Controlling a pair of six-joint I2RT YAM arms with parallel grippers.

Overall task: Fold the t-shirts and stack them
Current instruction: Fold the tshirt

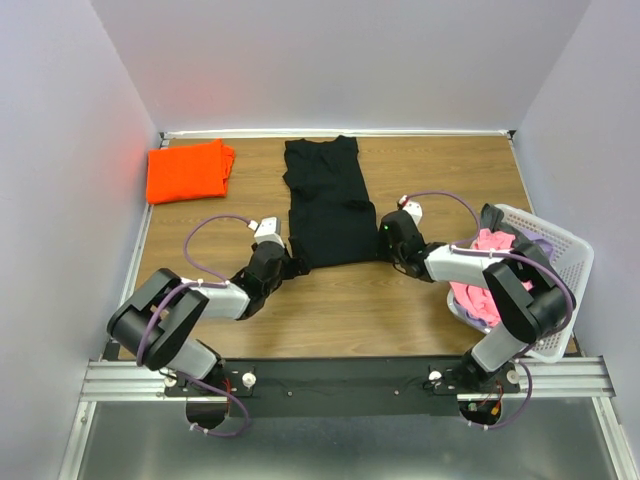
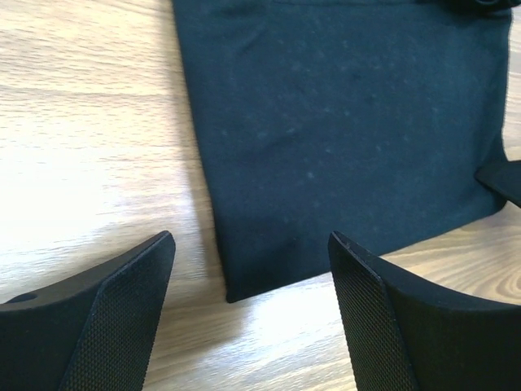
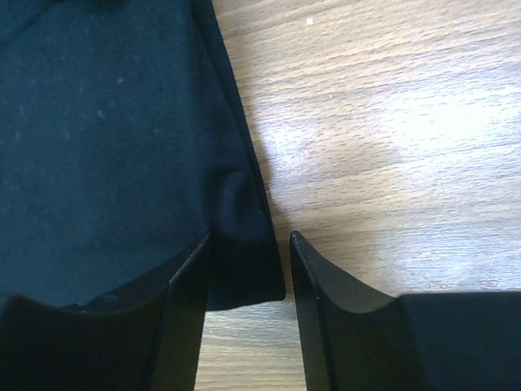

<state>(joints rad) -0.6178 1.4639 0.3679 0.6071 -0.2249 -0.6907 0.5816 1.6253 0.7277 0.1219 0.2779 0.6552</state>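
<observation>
The left gripper hangs low over the near left corner of the black t-shirt. Its two fingers are spread wide and gripping nothing, one over bare wood and the other over the hem. The cloth corner lies flat on the table in the gap between them. Across the shirt, the right gripper sits at the near right corner with its jaws much closer together. They straddle the hem's edge, where the cloth puckers into a small fold. A sliver of wood shows between the cloth and the outer finger, so as I see it the jaws are released rather than pinching the cloth. From above, both arms reach in from the near rail and bend toward each other, one at each lower corner of the shirt. The shirt lies as a long dark strip in the middle of the table, running from the far edge toward the arms, with a slight wrinkle on its right side. Well apart from it, in the far left corner, the orange t-shirt rests in a folded bundle. At the right edge stands a white lattice basket, partly behind the right arm, with a pink t-shirt heaped inside it.
</observation>
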